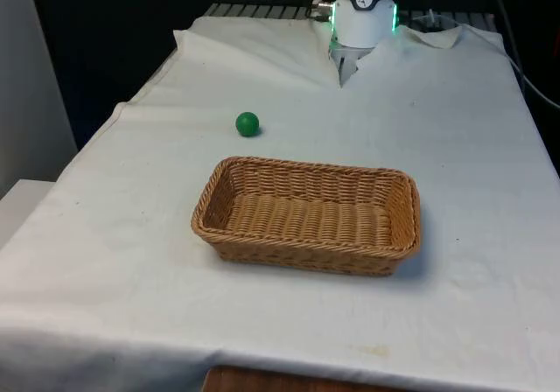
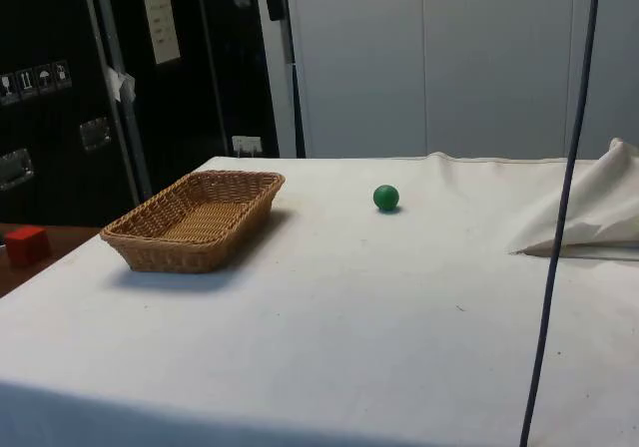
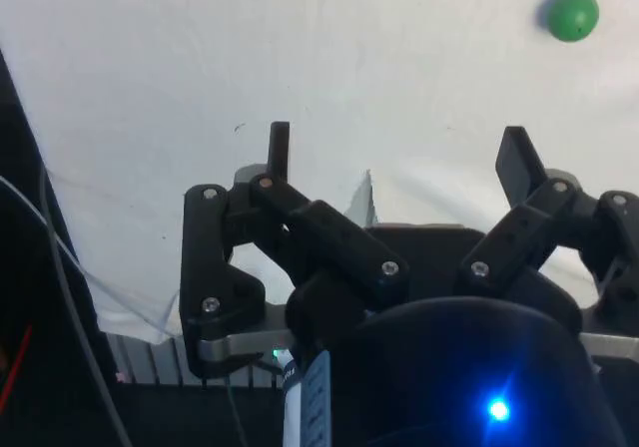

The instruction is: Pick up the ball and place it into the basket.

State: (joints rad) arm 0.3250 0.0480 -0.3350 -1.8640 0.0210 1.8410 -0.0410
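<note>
Upper centre-left, front view: ball (image 1: 248, 124), small, round, plain green
Basket (image 1: 308, 214): tan wicker
Hand (image 3: 399, 158): spread wide, holding nothing

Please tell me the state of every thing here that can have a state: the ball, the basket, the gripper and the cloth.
ball: lying free on the cloth, outside the basket, not held.
basket: upright, open at the top, nothing inside it.
gripper: open, holding nothing, away from the ball.
white cloth: spread over the table, rumpled into folds at the far end.
</note>
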